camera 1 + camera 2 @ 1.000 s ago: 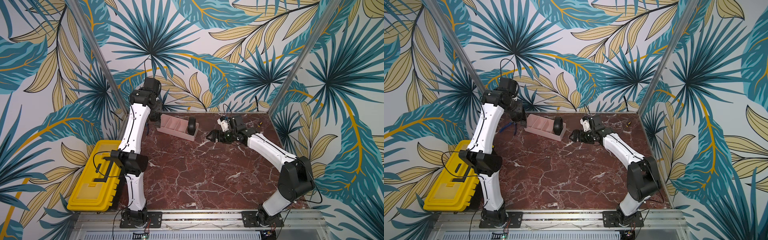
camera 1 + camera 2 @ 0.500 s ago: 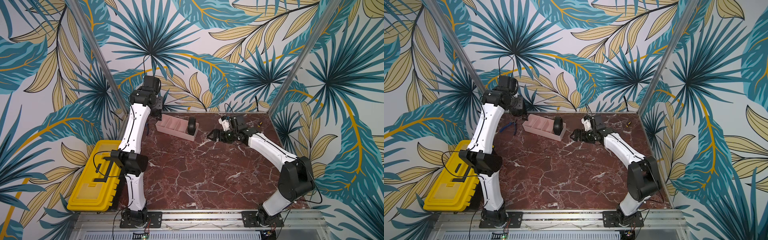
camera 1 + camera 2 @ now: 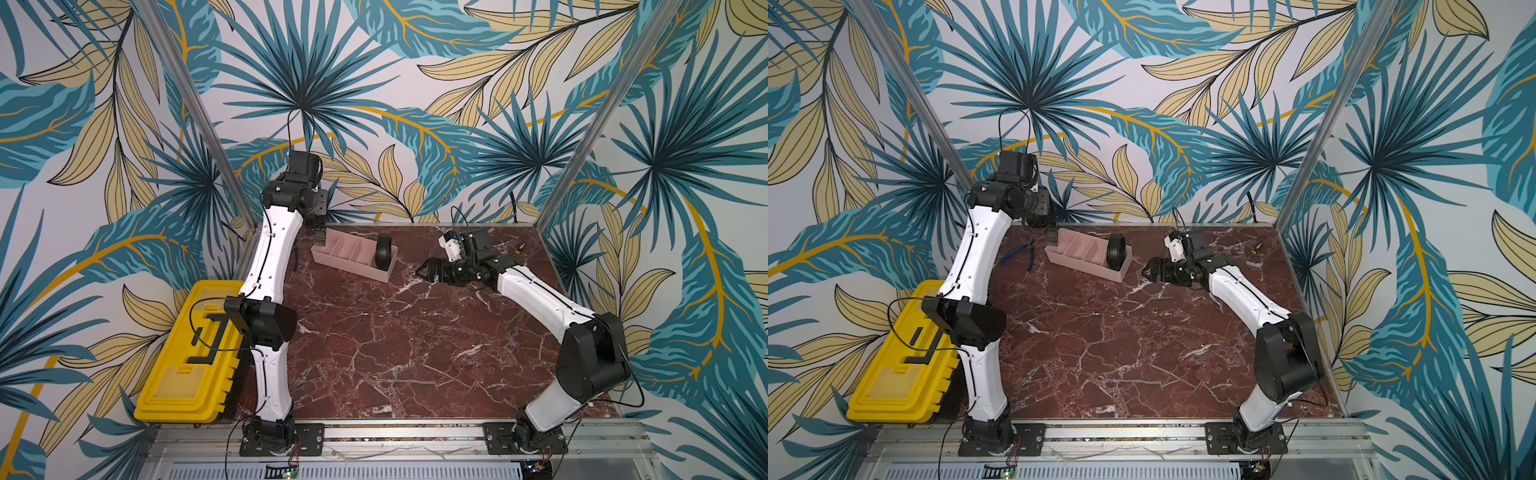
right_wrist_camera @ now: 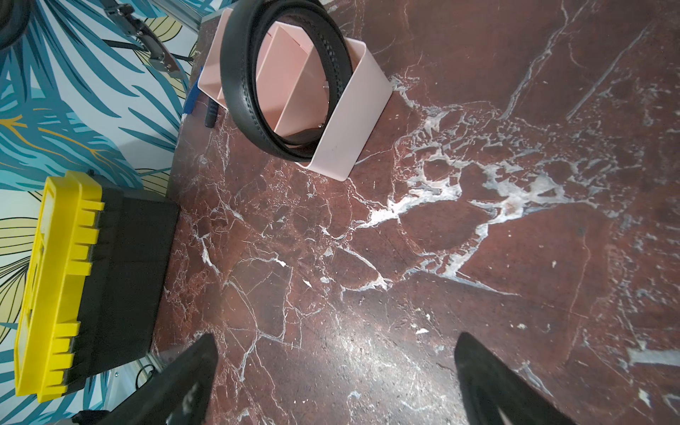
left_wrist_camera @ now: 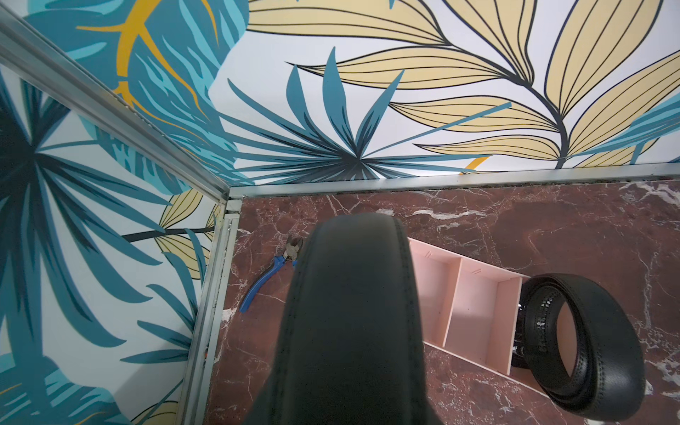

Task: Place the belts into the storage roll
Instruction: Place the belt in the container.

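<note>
Standing on edge in the end compartment of the storage roll (image 3: pixel 353 266), the one nearest the right arm, a coiled belt (image 3: pixel 383 257) rises above the pink walls in both top views. The roll sits at the far left of the counter (image 3: pixel 395 340), set at an angle.

The left gripper (image 3: pixel 319 237) hangs at the roll's opposite end, just beside its far corner. In the left wrist view a second belt (image 5: pixel 349 312) fills the middle, pinched in that gripper, with the fingers themselves hidden behind it.

The right gripper (image 3: pixel 422 271) is well above the counter, near the roll's occupied end but apart from it. Its jaws are spread wide with only marble between them.

Blue-handled pliers (image 5: pixel 272 272) lie by the counter's left edge, and a yellow toolbox (image 3: pixel 187 357) sits beyond it.
</note>
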Controlling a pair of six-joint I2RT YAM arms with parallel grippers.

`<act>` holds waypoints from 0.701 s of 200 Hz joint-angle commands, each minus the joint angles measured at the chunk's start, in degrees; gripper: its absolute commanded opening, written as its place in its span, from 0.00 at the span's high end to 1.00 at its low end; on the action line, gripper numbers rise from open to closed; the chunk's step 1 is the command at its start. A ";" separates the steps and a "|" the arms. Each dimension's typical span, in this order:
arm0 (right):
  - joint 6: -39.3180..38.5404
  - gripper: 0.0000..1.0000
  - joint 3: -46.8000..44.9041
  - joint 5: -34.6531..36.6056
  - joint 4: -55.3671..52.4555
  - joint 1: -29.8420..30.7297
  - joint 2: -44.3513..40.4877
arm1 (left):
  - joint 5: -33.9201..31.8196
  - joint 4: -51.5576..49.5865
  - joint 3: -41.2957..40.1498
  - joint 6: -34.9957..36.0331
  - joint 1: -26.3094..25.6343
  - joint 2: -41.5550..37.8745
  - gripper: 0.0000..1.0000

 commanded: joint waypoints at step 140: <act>-0.25 0.01 -4.26 -1.03 2.14 -0.93 0.62 | 3.28 10.09 -15.36 4.77 1.52 -0.67 1.00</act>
